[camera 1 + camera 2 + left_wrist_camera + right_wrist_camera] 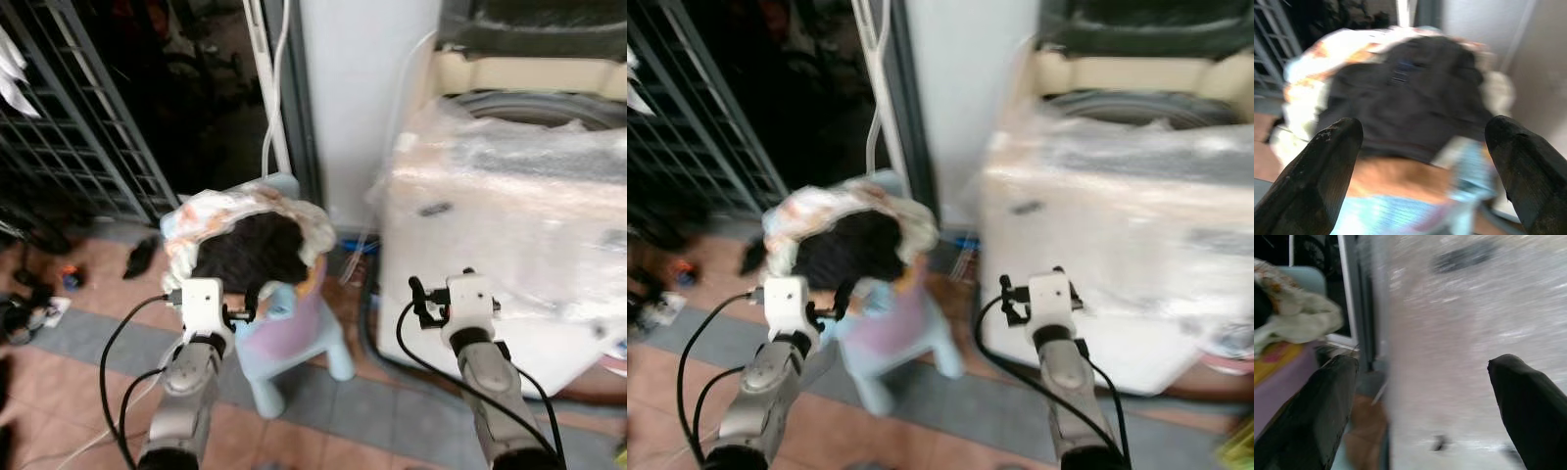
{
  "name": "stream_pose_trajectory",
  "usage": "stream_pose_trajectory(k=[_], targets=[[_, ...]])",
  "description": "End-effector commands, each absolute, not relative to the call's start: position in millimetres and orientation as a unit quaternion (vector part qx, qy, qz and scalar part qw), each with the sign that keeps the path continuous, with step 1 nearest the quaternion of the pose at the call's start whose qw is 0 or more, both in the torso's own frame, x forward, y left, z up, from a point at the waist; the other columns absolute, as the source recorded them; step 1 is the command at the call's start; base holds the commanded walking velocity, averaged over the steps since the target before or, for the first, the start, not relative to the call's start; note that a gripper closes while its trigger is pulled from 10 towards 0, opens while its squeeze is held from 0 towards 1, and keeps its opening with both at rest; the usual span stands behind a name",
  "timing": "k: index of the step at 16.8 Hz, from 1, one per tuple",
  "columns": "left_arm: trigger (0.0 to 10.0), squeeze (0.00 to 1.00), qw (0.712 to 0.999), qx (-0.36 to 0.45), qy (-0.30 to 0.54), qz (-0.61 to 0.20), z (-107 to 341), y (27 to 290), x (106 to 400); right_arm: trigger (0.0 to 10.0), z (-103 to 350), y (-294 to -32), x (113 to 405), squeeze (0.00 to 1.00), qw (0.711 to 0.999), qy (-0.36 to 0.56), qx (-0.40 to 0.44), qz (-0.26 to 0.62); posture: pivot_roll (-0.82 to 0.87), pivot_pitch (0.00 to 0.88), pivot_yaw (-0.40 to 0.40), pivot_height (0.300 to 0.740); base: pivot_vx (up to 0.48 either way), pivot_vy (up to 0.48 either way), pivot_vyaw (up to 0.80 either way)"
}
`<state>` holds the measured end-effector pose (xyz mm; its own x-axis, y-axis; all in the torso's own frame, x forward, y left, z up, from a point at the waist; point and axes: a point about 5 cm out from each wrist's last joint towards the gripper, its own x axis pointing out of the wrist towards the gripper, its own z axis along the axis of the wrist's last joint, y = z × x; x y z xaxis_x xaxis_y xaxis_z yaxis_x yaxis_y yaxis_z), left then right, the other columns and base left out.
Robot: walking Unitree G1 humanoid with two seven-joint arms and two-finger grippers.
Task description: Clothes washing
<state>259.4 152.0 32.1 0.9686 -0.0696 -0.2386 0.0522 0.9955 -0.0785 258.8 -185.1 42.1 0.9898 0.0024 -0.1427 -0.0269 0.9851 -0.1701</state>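
Clothes (250, 250) unloaded yet: dark heap on child's chair (294, 338), frame centre. Left gripper (1415, 161) spread before heap; right gripper (1420, 401) spread, empty, facing plastic-wrapped washing machine (509, 215). All loading remains.

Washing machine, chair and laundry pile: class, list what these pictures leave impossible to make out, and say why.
- Washing machine: plastic wrap and blur hide its panel in the eye views; its drum is partly covered by the wrap.
- Dark garment: left wrist view too blurred to tell its type.
- Chair: seat partly hidden under the laundry tub.
- Floor items: too small and dim to identify.
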Motion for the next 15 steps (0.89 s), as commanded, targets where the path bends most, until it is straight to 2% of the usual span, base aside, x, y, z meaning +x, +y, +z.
stream_pose_trajectory(k=[1,2,5,6,10,12,15], targets=[[10.0,0.00,0.991,-0.028,0.127,-0.020,30,161,258,10.0,39,-178,259,0.00,0.993,0.078,-0.088,0.010,-0.11,0.000,0.165,0.740,0.000,0.000,0.00],[10.0,0.00,0.991,-0.030,0.128,-0.025,30,160,259,10.0,38,-176,261,0.00,0.990,0.077,-0.119,0.008,-0.12,0.000,0.165,0.740,0.000,0.000,0.00],[10.0,0.00,0.992,-0.025,0.126,-0.009,29,165,258,10.0,40,-172,266,0.00,0.994,0.079,-0.076,0.017,-0.09,0.000,0.111,0.740,0.000,0.000,0.00],[10.0,0.00,0.992,-0.016,0.126,0.009,29,167,255,10.0,38,-172,268,0.00,0.991,0.087,-0.095,0.030,-0.05,0.000,0.058,0.740,0.000,0.000,0.00],[10.0,0.00,0.992,-0.015,0.122,0.038,29,175,250,10.0,33,-167,271,0.00,0.987,0.106,-0.090,0.083,0.02,0.000,-0.025,0.740,0.000,0.000,0.00],[10.0,0.00,0.989,0.012,0.136,0.057,25,181,247,10.0,37,-163,279,0.00,0.986,0.097,-0.098,0.091,0.03,0.000,-0.029,0.740,0.000,0.000,0.00],[10.0,0.00,0.992,0.022,0.114,0.046,35,181,249,10.0,41,-163,282,0.00,0.989,0.085,-0.081,0.090,0.03,0.000,-0.005,0.740,0.000,0.000,0.00]])
